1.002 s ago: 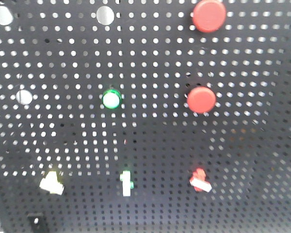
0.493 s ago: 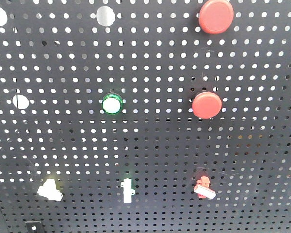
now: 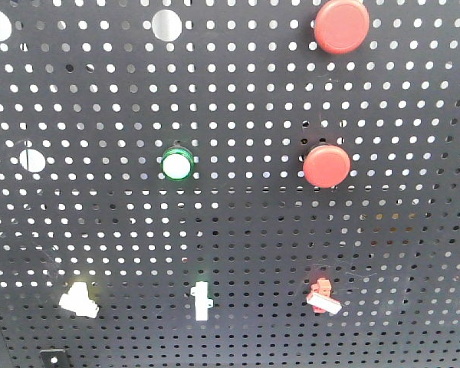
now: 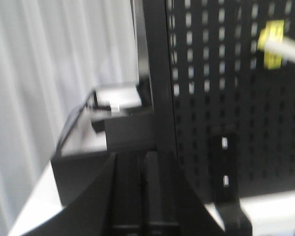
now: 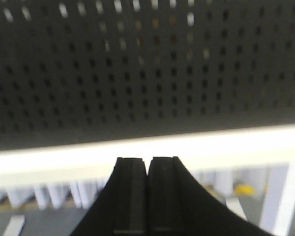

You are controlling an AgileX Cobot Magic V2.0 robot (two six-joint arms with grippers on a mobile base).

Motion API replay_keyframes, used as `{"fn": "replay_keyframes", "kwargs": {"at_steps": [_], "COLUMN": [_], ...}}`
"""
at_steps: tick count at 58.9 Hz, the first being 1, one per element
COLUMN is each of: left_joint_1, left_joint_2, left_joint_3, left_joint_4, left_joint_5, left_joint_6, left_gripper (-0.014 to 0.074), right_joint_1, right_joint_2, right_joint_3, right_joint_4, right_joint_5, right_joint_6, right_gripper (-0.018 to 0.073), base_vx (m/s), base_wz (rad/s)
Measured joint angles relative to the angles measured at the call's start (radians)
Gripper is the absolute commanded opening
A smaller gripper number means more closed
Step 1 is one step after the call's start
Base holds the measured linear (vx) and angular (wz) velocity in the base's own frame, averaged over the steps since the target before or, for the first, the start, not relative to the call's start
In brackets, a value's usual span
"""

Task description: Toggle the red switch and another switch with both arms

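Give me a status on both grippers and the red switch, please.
Left gripper shut, at the pegboard edge. Right gripper shut, low before the pegboard. Red switch clear, neither gripper on it.

Top edge cuts the upper red push button [image 3: 341, 27]; the yellow switch [image 4: 278, 43] is blurred in the left wrist view

No readable text or numbers on the pegboard [image 3: 241, 238].
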Motion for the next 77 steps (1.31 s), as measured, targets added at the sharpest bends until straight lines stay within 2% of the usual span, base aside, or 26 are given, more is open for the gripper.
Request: {"fn": "replay_keyframes", "kwargs": {"at_steps": [9,14,20,26,32,40,48,56,68,77], "left_joint_1": [0.0,0.0,0.0,0.0,0.0,0.0,0.0,-0.004,-0.071,-0.187], "left_joint_2": [0.0,0.0,0.0,0.0,0.011,0.125,0.257,0.384,0.521,0.634], "left_joint_3": [0.0,0.0,-0.008,-0.097,-0.239,-0.42,-0.467,-0.468,-0.467,-0.467], "left_joint_4": [0.0,0.0,0.003,0.051,0.112,0.141,0.145,0.156,0.228,0.258], "left_joint_5": [-0.133,-0.178,-0.163,-0.061,0.039,0.066,0.059,0.063,-0.03,-0.138], "left_joint_6": [-0.003,-0.038,-0.09,-0.1,-0.103,-0.104,-0.105,-0.099,-0.045,-0.05], "left_gripper": [0.0003,0.0003,0.0003,0.0003,0.0003,0.0003,0.0003,0.0003,0.0003,0.0003], "right_joint_1": [0.0,0.0,0.0,0.0,0.0,0.0,0.0,0.0,0.0,0.0], "right_joint_2": [0.0,0.0,0.0,0.028,0.117,0.261,0.404,0.489,0.556,0.569], "right_joint_3": [0.0,0.0,-0.022,-0.109,-0.236,-0.331,-0.346,-0.346,-0.347,-0.347], "right_joint_4": [0.0,0.0,-0.001,-0.024,-0.096,-0.236,-0.367,-0.42,-0.431,-0.432], "right_joint_5": [-0.142,-0.234,-0.266,-0.263,-0.274,-0.306,-0.388,-0.519,-0.576,-0.569], "right_joint_6": [0.0,0.007,0.054,0.09,0.094,0.094,0.094,0.097,0.097,0.097], "right_gripper": [-0.0006,-0.0006,-0.0006,-0.0006,-0.0006,-0.0006,-0.0006,-0.0006,-0.0006,-0.0006], "base_vx": [0.0,0.0,0.0,0.0,0.0,0.0,0.0,0.0,0.0,0.0], "base_wz": [0.0,0.0,0.0,0.0,0.0,0.0,0.0,0.0,0.0,0.0]}}
